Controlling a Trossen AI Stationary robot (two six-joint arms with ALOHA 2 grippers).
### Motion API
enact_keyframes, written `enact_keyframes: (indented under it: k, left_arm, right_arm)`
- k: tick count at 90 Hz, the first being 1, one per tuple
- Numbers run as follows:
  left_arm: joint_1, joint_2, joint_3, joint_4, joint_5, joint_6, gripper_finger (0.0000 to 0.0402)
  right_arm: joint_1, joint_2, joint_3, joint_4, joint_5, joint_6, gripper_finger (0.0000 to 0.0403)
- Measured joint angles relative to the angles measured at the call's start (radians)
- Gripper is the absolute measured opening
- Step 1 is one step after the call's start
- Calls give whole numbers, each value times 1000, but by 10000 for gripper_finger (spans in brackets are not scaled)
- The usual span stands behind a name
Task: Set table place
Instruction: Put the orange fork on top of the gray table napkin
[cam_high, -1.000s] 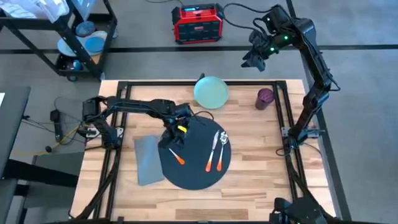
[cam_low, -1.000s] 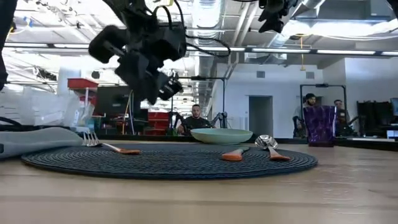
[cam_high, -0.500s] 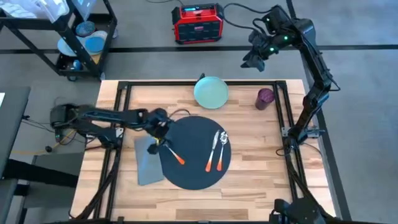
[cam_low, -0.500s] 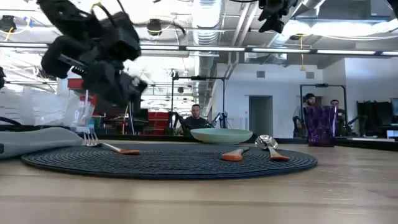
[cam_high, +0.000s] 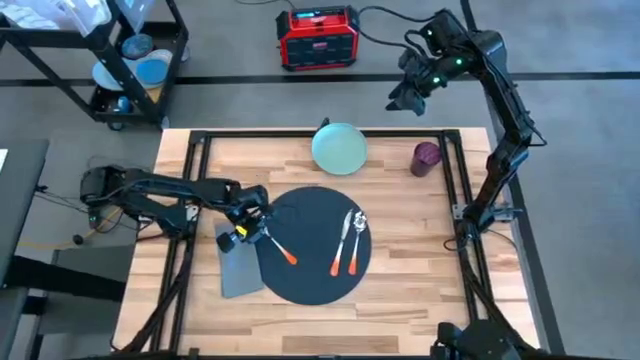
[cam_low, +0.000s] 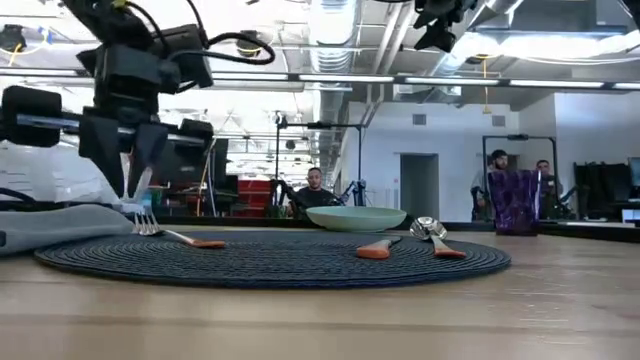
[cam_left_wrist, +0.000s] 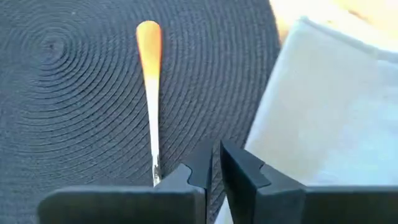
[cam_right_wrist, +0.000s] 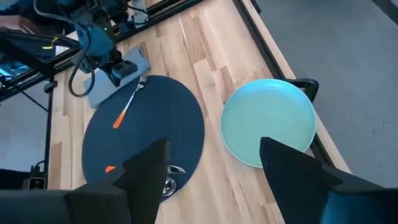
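Spanning light-wood table (cam_high: 400, 270), black placemat (cam_high: 315, 275), workshop behind

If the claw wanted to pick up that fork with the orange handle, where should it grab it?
Probably the thin metal neck of the fork, from straight above. It lies flat on the round mat with bare mat on either side, so the left claw could close across it.

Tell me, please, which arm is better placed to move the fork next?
The left, likely. Its left gripper hangs right above the fork at the placemat edge, while the right gripper is raised beyond the table's far edge.
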Motion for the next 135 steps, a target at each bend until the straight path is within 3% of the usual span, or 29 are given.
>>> enact_keyframes:
  k: [24, 51, 73, 135]
  left_arm:
    - [40, 13, 48, 29, 56, -107, 53]
    - [52, 177, 78, -40, 51, -78, 80]
    - [75, 236, 160, -28, 23, -123, 83]
    - [77, 333, 157, 10, 6, -118, 82]
  right_arm:
    - [0, 0, 0, 0, 0, -4, 245]
    - [0, 0, 0, 0, 3, 1, 245]
    - [5, 0, 0, 0, 10, 4, 245]
    - [4, 0, 0, 0, 11, 5, 245]
